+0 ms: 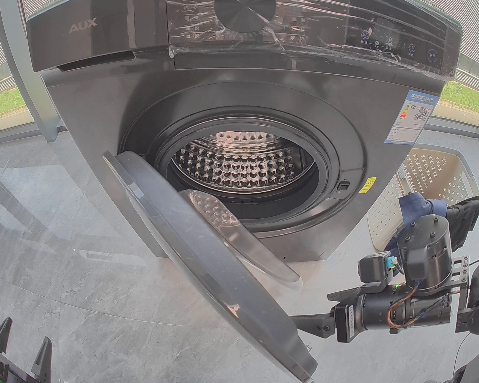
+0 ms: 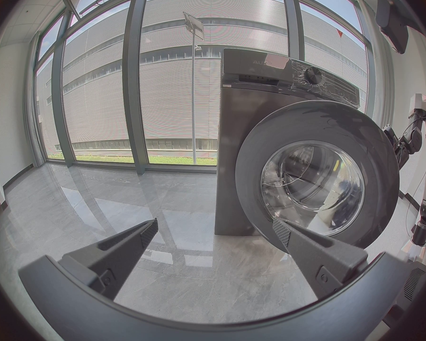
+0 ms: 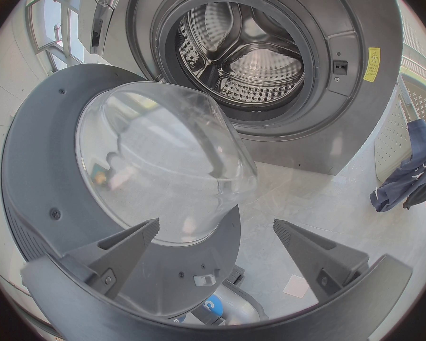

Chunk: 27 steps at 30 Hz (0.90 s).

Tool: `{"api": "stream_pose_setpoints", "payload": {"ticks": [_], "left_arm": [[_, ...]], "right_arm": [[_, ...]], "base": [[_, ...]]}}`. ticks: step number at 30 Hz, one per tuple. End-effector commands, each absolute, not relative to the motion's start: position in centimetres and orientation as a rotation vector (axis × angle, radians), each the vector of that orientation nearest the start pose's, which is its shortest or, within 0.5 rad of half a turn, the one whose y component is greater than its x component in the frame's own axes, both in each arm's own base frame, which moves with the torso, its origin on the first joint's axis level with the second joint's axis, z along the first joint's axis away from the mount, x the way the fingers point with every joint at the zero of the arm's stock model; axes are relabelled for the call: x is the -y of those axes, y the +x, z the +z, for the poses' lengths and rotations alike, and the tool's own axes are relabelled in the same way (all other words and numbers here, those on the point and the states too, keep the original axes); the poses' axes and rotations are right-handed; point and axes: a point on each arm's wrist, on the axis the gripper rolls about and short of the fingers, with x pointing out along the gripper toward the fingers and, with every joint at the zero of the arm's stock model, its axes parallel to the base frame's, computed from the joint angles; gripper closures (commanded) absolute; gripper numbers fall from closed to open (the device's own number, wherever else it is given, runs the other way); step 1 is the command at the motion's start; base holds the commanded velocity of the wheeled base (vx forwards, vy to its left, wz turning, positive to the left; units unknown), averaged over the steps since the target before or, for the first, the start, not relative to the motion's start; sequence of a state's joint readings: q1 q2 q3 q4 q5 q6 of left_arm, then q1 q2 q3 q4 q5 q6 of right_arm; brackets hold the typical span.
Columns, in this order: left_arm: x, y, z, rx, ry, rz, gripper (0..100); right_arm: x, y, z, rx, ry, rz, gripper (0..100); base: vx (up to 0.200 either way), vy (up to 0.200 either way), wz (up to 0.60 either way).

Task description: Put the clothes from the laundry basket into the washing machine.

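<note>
Dark grey front-loading washing machine [image 1: 117,102], round glass door [image 1: 197,251] open. Right of machine: white perforated plastic laundry basket [image 1: 436,171], navy, perhaps black, clothes [image 1: 418,206] over rim. My right gripper [image 3: 215,223], beside door, and left gripper [image 2: 214,222] gape wide, empty. Risk: right arm swinging, clipping door.

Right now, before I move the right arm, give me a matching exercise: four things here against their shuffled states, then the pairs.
1 round grey glass-windowed washer door
2 perforated steel drum
3 navy blue garment
4 right gripper

A hanging over the white perforated laundry basket rim
B fingers spread apart
C swung open
D bare metal inside, no clothes

Pairs: 1-C, 2-D, 3-A, 4-B
</note>
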<state>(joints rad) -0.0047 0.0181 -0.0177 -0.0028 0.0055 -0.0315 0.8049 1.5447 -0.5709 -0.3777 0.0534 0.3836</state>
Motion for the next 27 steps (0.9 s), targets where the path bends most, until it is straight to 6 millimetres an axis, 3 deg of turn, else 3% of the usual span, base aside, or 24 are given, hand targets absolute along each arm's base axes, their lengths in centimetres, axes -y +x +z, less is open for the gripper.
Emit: {"api": "stream_pose_setpoints", "payload": {"ticks": [1, 6, 11, 15, 27], "left_arm": [[0.0, -2.3, 7.6, 0.002, -0.032, 0.002, 0], [0.0, -2.3, 7.6, 0.002, -0.032, 0.002, 0], [0.0, -2.3, 7.6, 0.002, -0.032, 0.0, 0], [0.0, -2.3, 7.6, 0.002, -0.032, 0.0, 0], [0.0, -2.3, 7.6, 0.002, -0.032, 0.0, 0]], "right_arm": [[-16.8, 15.6, 14.2, -0.714, 0.119, 0.726, 0], [-18.4, 15.9, 13.1, -0.743, 0.081, 0.752, 0], [-21.2, 18.1, 12.6, -0.627, 0.122, 0.783, 0], [-22.9, 18.0, 12.9, -0.568, 0.14, 0.839, 0], [-22.0, 19.6, 13.5, -0.527, 0.168, 0.765, 0]], "base": [[0.0, 0.0, 0.0], [0.0, 0.0, 0.0], [0.0, 0.0, 0.0], [0.0, 0.0, 0.0], [0.0, 0.0, 0.0]]}}
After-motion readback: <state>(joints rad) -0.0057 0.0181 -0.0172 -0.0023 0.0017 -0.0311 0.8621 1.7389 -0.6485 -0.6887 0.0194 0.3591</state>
